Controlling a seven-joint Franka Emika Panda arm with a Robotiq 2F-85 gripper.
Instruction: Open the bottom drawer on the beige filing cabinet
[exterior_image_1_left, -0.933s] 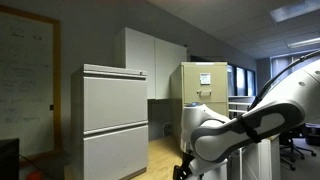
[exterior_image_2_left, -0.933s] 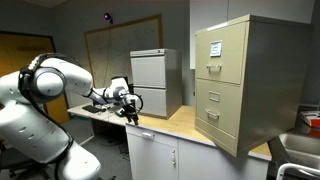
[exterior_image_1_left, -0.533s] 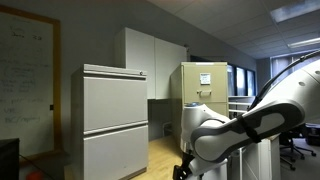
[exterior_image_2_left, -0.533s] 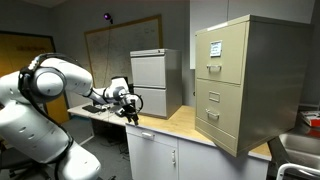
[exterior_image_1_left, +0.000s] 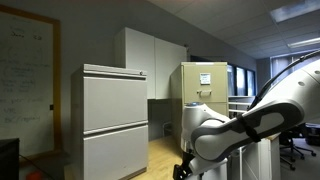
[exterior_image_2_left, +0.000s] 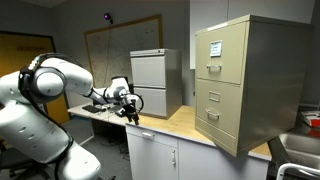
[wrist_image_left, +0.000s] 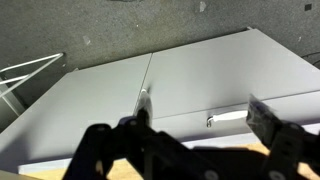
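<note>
The beige filing cabinet (exterior_image_2_left: 235, 85) stands on the right end of a wooden countertop and also shows at the back in an exterior view (exterior_image_1_left: 205, 88). Its bottom drawer (exterior_image_2_left: 214, 128) is shut. In the view from behind the grey cabinet my arm hides that drawer. My gripper (exterior_image_2_left: 129, 110) hangs open and empty well away from the beige cabinet, near the pale grey cabinet (exterior_image_2_left: 155, 80). In the wrist view the open fingers (wrist_image_left: 185, 135) frame a grey drawer front with a white handle (wrist_image_left: 228, 117). The beige cabinet is out of the wrist view.
The pale grey cabinet (exterior_image_1_left: 114, 122) fills the foreground. A tall white cupboard (exterior_image_1_left: 150, 60) stands behind it. The wooden countertop (exterior_image_2_left: 170, 124) runs between the two cabinets. A whiteboard (exterior_image_2_left: 110, 50) hangs on the far wall. My white arm (exterior_image_1_left: 245, 128) crosses the lower right.
</note>
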